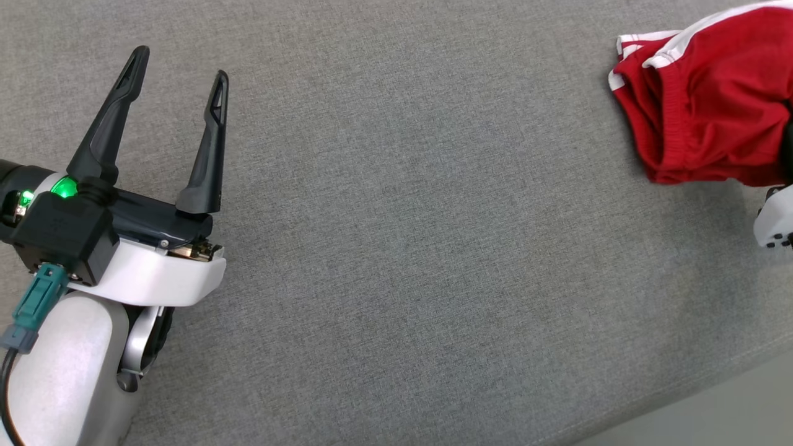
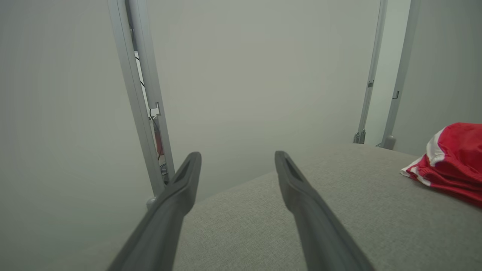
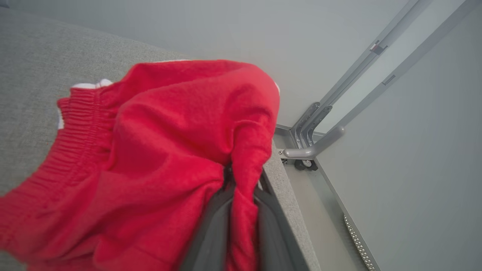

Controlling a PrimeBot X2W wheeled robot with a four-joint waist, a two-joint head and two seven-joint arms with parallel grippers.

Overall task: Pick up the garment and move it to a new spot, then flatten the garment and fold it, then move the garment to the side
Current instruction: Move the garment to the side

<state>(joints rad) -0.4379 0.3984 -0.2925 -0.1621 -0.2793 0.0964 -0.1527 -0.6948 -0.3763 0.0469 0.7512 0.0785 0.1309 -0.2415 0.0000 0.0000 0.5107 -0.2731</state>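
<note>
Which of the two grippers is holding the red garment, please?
The right gripper: its jaws are pinched shut on a fold of the red garment. The left gripper has its jaws wide apart above the grey surface, holding nothing.

Before me, a grey cloth tabletop [image 1: 396, 248]; on it a bunched red garment [image 1: 706, 105] near its right edge.
</note>
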